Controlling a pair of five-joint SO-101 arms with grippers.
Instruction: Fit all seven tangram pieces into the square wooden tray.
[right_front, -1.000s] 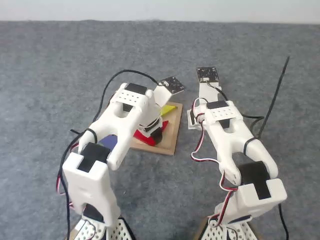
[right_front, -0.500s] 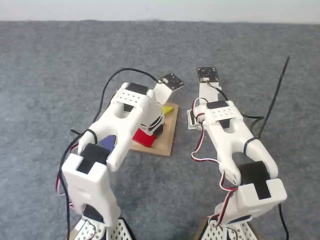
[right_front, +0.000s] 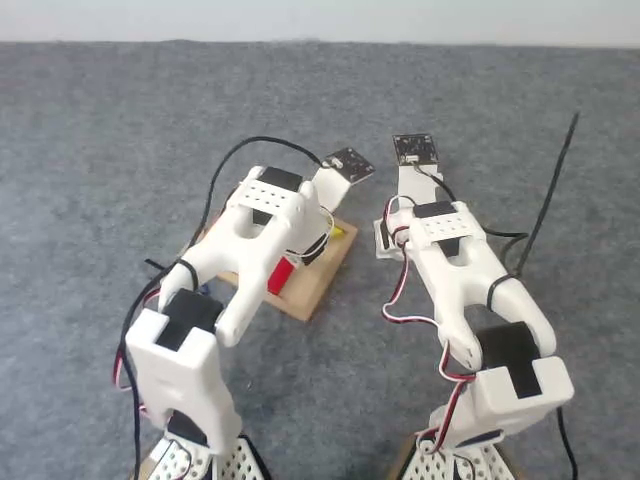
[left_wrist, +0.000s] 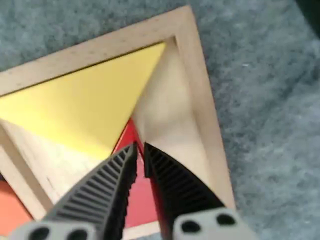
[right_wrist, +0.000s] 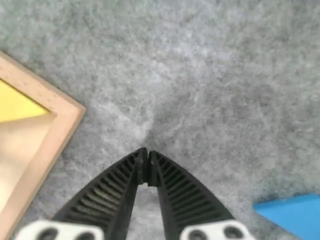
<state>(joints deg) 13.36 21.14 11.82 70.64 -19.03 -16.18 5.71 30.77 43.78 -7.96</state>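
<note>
The square wooden tray (right_front: 318, 285) lies on the grey carpet under my left arm. In the left wrist view its rim (left_wrist: 199, 65) frames a yellow triangle (left_wrist: 85, 105) and a red piece (left_wrist: 137, 200) on the tray floor. An orange piece (left_wrist: 9, 212) lies outside the rim. My left gripper (left_wrist: 139, 148) is shut, tips down at the red piece's point beside the yellow triangle. My right gripper (right_wrist: 145, 154) is shut over bare carpet just off a tray corner (right_wrist: 67, 114). A blue piece (right_wrist: 295, 214) lies on the carpet near it.
The right arm (right_front: 455, 260) stands close beside the tray's right side. Cables (right_front: 545, 215) trail over the carpet to the right. Grey carpet (right_front: 120, 130) lies open to the left and far side.
The tray has turned and slid toward the near left under the left gripper, and less of the red piece shows from above. The right arm has kept still.
</note>
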